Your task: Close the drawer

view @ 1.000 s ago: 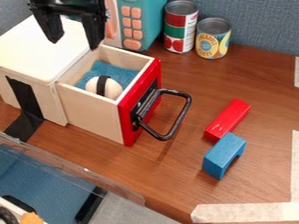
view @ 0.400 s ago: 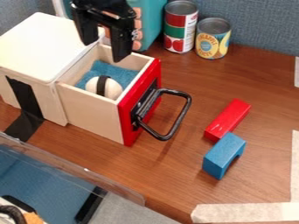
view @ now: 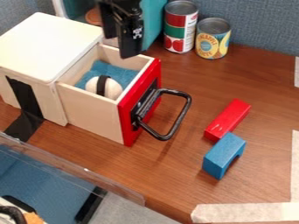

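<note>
- Teal box (view: 153, 22): top cut off by the upper edge, front partly hidden behind the fingers (view: 130, 39).
- Arm above them: cut off too.
- Striped ball (view: 111, 88): underside hidden by the drawer's near wall (view: 90, 111).
- Orange thing (view: 34, 218), bottom left: cut off, too little to name.

Glossy red block (view: 227, 120), smooth pale-wood drawer (view: 92, 109), fuzzy blue cloth (view: 120, 75), shiny metal cans (view: 181, 27), grained wooden table (view: 175, 175).
</note>
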Controlling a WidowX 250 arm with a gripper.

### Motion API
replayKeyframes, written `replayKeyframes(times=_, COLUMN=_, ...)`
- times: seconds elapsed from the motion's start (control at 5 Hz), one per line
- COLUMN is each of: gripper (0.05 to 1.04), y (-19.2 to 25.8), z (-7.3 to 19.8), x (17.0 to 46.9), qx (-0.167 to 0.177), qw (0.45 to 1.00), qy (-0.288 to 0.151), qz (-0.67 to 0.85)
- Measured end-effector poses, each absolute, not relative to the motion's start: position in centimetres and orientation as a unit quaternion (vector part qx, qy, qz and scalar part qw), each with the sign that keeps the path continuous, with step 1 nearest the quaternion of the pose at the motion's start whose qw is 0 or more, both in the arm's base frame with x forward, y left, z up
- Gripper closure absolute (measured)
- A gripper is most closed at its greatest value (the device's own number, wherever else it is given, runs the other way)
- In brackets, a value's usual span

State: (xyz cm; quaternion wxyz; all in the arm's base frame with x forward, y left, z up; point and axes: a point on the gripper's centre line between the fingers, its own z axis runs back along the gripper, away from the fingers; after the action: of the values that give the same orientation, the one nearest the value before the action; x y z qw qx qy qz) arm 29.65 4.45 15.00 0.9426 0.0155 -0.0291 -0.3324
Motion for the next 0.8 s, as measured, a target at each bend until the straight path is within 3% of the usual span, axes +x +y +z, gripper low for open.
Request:
replayKeyframes(times=0.2, gripper=0.084, y=3.5, z=14.5, x=30.2, qx=0.028, qw=0.904, qy=-0.020, qz=-0.427)
replayKeyframes(times=0.4, gripper=0.084, y=1.7, z=13.8, x=30.3, qx=0.086, qw=0.874, qy=-0.046, qz=-0.476)
replayKeyframes(times=0.6, gripper=0.084, y=0.3, z=13.8, x=30.2, qx=0.110, qw=0.844, qy=-0.074, qz=-0.519)
replayKeyframes(times=0.8, gripper=0.084, y=-1.0, z=13.3, x=30.2, qx=0.100, qw=0.815, qy=-0.088, qz=-0.564)
